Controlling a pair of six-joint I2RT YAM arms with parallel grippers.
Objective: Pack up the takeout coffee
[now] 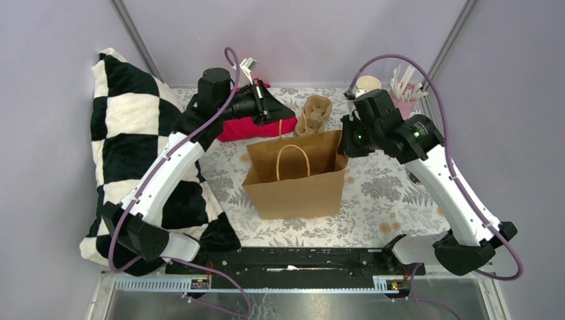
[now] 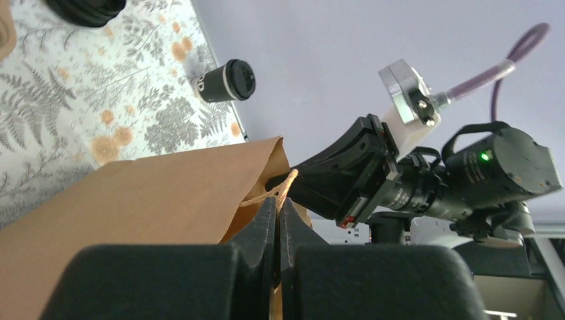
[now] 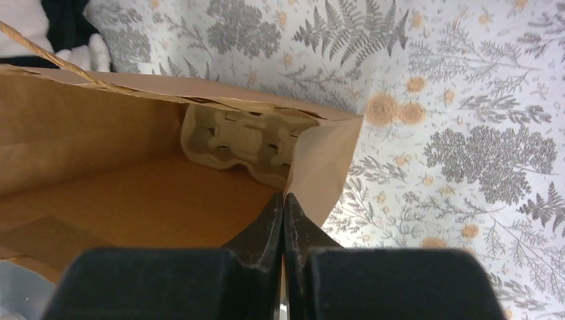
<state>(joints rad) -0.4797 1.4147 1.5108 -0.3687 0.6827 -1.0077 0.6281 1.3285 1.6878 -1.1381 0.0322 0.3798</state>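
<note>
Standing upright on the fern-print tablecloth (image 2: 80,107), the takeout coffee (image 2: 226,81) has its black lid on and rests close to the table edge by the wall, well apart from both grippers. Only the left wrist view shows it plainly.

The same view shows the left gripper (image 2: 278,203) with its fingers pressed together on the twisted handle of the brown paper bag (image 2: 153,193). Along the rim, the right gripper (image 2: 276,180) meets the bag's far corner.

The right wrist view confirms this from the other end. There the right gripper's fingertips are clamped on the bag's corner edge, and the view looks into the open bag. It also shows a moulded pulp cup carrier (image 3: 243,140) close against the bag's far wall. Whether the carrier sits inside or behind the bag cannot be told.

The overhead view alone gives the layout. The bag stands upright at mid-table between the two arms. A stack of paper cups (image 1: 368,83) and a pink cup of white sticks (image 1: 404,101) stand at the far right. A red cloth (image 1: 243,128) lies behind the bag, and a black-and-white checked pillow (image 1: 126,133) leans at the left.
</note>
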